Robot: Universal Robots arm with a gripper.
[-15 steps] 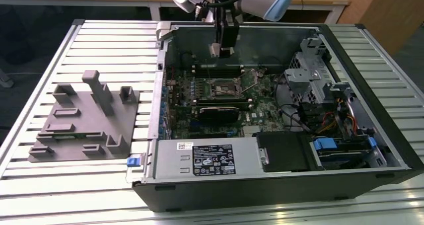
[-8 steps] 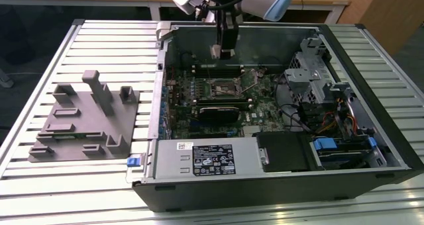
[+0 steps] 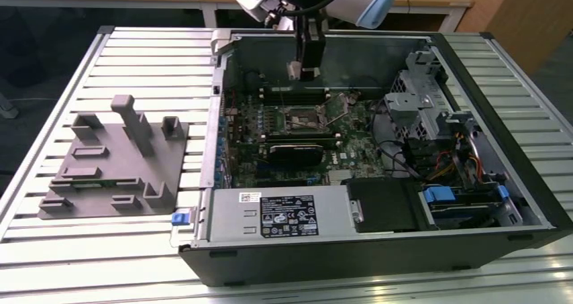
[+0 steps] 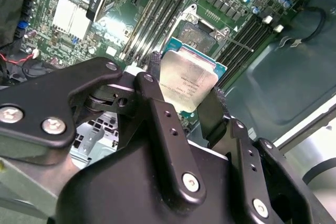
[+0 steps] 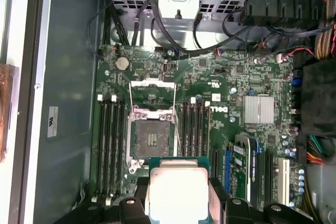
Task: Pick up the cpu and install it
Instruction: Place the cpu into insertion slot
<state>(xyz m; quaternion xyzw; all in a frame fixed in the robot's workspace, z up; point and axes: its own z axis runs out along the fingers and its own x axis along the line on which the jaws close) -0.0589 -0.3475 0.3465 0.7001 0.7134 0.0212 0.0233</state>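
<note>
The gripper (image 4: 184, 92) clamps the chip (image 4: 190, 77) above the board near the open socket (image 5: 151, 139); lowered crooked, it could bend pins

Print too fine to read: white sticker (image 3: 279, 218) at the black computer case's (image 3: 358, 264) six o'clock; faint etching on the silver-grey square cpu (image 4: 188, 82).

The cpu (image 4: 188, 80) is a small, flat, square chip with a pale silver-grey metal top and a green rim. Black fingers (image 4: 214, 113) clamp 2 opposite edges, holding it above the motherboard (image 5: 231, 77), near the open socket (image 5: 151, 139).
</note>
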